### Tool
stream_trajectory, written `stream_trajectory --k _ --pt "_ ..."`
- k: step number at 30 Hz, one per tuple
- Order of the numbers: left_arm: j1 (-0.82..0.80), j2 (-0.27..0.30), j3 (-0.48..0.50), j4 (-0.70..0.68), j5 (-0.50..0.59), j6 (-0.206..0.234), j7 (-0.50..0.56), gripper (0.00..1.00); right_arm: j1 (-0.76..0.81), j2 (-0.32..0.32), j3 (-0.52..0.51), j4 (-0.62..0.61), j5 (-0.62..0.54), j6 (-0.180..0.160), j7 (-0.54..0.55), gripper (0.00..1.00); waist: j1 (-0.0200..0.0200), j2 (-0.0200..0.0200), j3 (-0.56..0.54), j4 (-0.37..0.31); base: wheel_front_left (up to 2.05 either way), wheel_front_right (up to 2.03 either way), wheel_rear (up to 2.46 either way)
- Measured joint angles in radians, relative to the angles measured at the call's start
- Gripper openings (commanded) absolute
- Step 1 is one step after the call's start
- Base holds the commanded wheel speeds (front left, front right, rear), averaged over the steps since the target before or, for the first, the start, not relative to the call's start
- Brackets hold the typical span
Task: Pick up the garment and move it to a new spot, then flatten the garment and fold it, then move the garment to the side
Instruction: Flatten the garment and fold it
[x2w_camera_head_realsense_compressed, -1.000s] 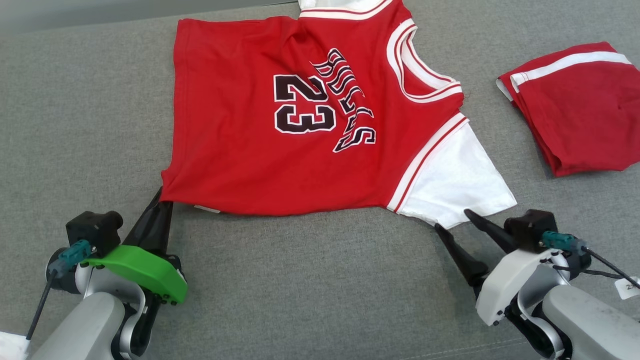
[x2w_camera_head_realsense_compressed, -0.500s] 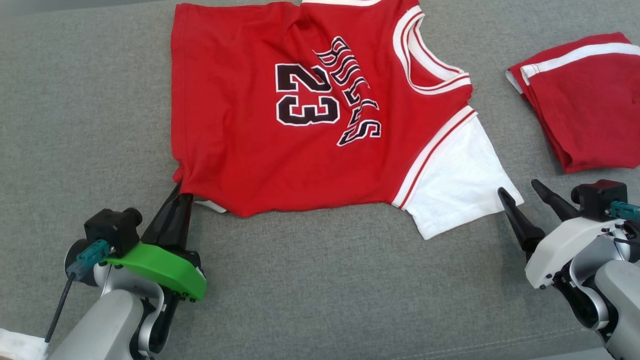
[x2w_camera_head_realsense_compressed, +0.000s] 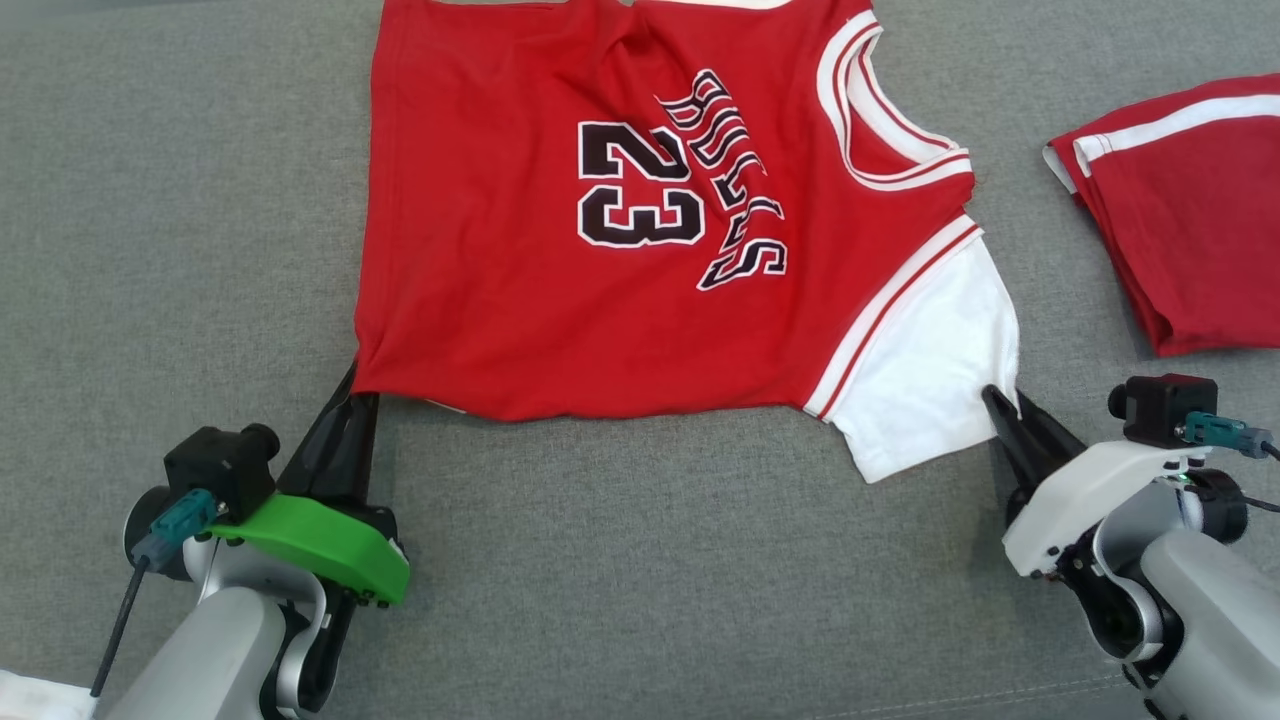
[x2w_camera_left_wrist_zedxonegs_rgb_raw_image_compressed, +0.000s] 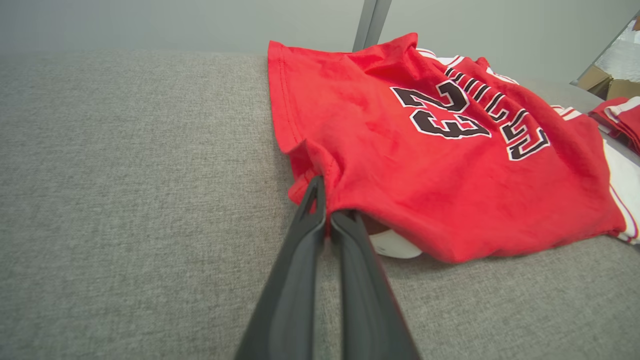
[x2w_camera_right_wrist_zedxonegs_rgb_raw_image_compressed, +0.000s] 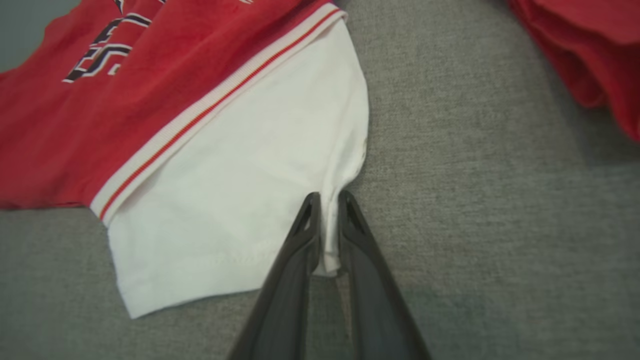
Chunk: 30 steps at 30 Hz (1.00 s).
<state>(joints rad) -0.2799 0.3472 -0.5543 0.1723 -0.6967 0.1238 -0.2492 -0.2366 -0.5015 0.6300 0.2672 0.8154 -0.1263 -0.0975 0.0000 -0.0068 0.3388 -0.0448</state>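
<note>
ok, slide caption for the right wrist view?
Right gripper closing on the white sleeve of the red printed jersey on grey woven upholstery.

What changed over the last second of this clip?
The right gripper moved from below the white sleeve to its outer edge, then started closing on it. The left gripper stayed shut on the hem corner of the jersey, which stayed spread out.

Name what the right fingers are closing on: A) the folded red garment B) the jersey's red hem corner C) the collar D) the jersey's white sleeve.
D: the right gripper is closing on the edge of the white sleeve of the jersey between its fingers.
</note>
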Motion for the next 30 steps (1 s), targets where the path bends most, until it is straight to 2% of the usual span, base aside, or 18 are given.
stream_trajectory --k 3,5,7,12,16,17,21,26,30 --pt "0.004 -0.01 0.016 -0.001 0.01 0.0 0.0 0.0 0.0 0.043 -0.02 -0.031 0.067 0.028 -0.021 0.0 0.0 0.0 -0.005 -0.004 0.0 0.0 0.0" --pt "0.01 -0.012 0.046 -0.018 0.01 0.0 0.0 0.0 -0.003 0.081 -0.068 -0.09 0.134 0.059 -0.055 0.0 0.0 0.0 -0.01 -0.01 0.0 0.0 0.0" --pt "0.012 -0.011 0.075 -0.034 0.011 0.0 -0.001 0.0 -0.018 0.092 -0.139 -0.156 0.199 0.086 -0.097 0.0 0.0 0.0 -0.016 -0.018 0.0 0.0 0.0" --pt "0.012 0.0 0.131 -0.102 0.011 0.0 -0.003 0.0 -0.066 0.02 -0.258 -0.32 0.267 0.149 -0.124 0.0 0.0 0.0 -0.039 -0.036 0.0 0.0 0.0" --pt "0.007 0.039 0.196 -0.192 0.011 0.0 -0.003 0.0 -0.061 -0.032 -0.337 -0.449 0.315 0.186 -0.132 0.0 0.0 0.0 -0.067 -0.047 0.0 0.0 0.0" --pt "0.007 0.063 0.212 -0.244 0.014 0.0 -0.003 0.0 -0.06 -0.053 -0.386 -0.52 0.35 0.2 -0.136 0.0 0.0 0.0 -0.082 -0.052 0.0 0.0 0.0" --pt "0.007 0.118 0.251 -0.354 0.014 0.0 0.002 0.0 -0.055 -0.094 -0.492 -0.655 0.402 0.204 -0.141 0.0 0.0 0.0 -0.111 -0.063 0.0 0.0 0.0" --pt "0.007 0.184 0.309 -0.496 0.005 0.0 0.071 0.0 -0.053 -0.16 -0.625 -0.798 0.449 0.202 -0.141 0.0 0.0 0.0 -0.145 -0.074 0.0 0.0 0.0" --pt "-0.01 0.257 0.374 -0.607 0.007 0.0 0.152 0.0 -0.06 -0.245 -0.723 -0.861 0.476 0.157 -0.118 0.0 0.0 0.0 -0.165 -0.078 0.0 0.0 0.0"
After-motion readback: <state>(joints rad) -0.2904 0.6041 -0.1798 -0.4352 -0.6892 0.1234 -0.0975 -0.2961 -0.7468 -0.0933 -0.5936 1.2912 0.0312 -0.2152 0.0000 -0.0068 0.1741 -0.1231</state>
